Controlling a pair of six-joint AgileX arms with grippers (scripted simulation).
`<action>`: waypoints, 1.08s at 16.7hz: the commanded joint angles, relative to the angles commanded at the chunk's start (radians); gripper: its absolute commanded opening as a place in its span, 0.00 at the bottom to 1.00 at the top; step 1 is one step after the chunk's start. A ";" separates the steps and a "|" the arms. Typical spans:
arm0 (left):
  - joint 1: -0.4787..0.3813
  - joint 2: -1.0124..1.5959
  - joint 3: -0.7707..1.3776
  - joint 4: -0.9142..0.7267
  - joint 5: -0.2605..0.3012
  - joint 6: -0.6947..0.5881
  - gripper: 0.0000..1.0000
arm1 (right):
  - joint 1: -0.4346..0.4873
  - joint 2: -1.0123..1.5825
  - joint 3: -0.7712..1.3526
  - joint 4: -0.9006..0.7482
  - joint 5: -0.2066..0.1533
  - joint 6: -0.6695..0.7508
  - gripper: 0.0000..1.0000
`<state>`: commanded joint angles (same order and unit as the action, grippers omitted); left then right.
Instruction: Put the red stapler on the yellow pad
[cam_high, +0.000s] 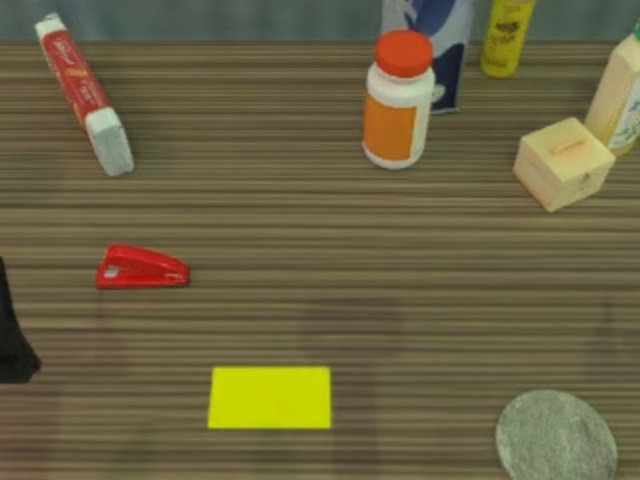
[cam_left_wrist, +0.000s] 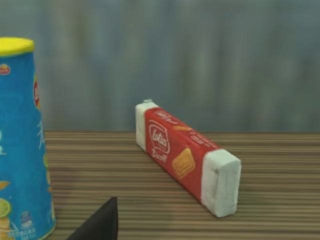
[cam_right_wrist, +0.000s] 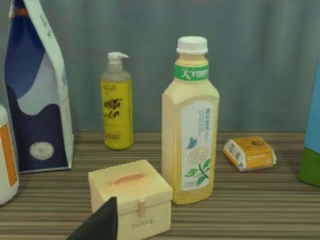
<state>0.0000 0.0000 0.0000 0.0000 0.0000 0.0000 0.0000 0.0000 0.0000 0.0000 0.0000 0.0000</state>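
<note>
Clearly nothing is done yet: the red stapler (cam_high: 141, 268) lies on the bench's left side, apart from the yellow pad (cam_high: 270, 397) (bare, nearer the front). Between them, nothing intervenes. The left gripper (cam_high: 14, 340) waits at the left edge; it holds nothing.

stapler (cam_high: 141, 268) left on table, pad (cam_high: 270, 397) nearer, rightward, apart

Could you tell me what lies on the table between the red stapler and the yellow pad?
Nothing: in the top view only bare striped table separates the red stapler from the yellow pad.
</note>
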 joint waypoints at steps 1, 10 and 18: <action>0.000 0.000 0.000 0.000 0.000 0.000 1.00 | 0.000 0.000 0.000 0.000 0.000 0.000 1.00; -0.047 0.376 0.350 -0.253 0.001 0.282 1.00 | 0.000 0.000 0.000 0.000 0.000 0.000 1.00; -0.132 1.222 0.994 -0.737 -0.006 0.808 1.00 | 0.000 0.000 0.000 0.000 0.000 0.000 1.00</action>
<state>-0.1320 1.2216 0.9942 -0.7366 -0.0056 0.8079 0.0000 0.0000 0.0000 0.0000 0.0000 0.0000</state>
